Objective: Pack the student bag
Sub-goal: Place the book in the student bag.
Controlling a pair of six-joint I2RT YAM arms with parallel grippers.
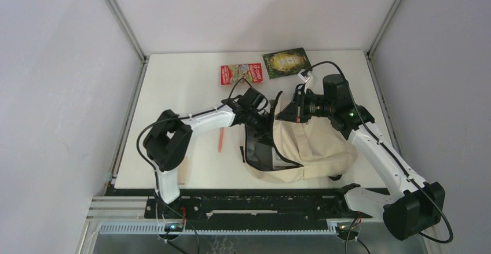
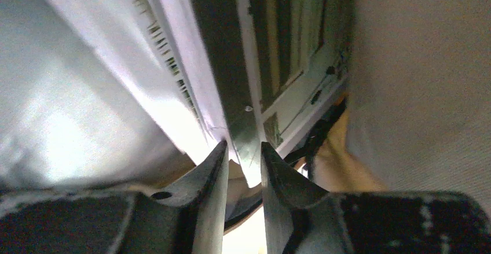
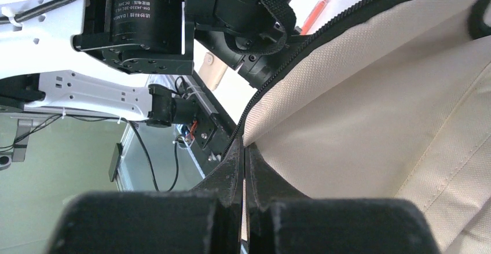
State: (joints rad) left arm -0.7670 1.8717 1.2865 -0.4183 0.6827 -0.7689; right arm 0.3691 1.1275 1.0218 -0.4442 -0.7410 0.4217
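Pinching the zipper rim of the student bag (image 1: 312, 150), the right gripper (image 3: 243, 150) holds its mouth open leftward. The left gripper (image 2: 243, 155), at that mouth, clamps narrowly on the thin edge of a book (image 2: 217, 63); the bag lies to its right, near-centre.

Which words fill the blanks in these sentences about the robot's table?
1. The right gripper is shut on the edge of the ___.
2. The red book and the green book make ___ books lying on the table.
3. The orange pen lies on the robot's ___ side.
Missing words: bag; two; left.
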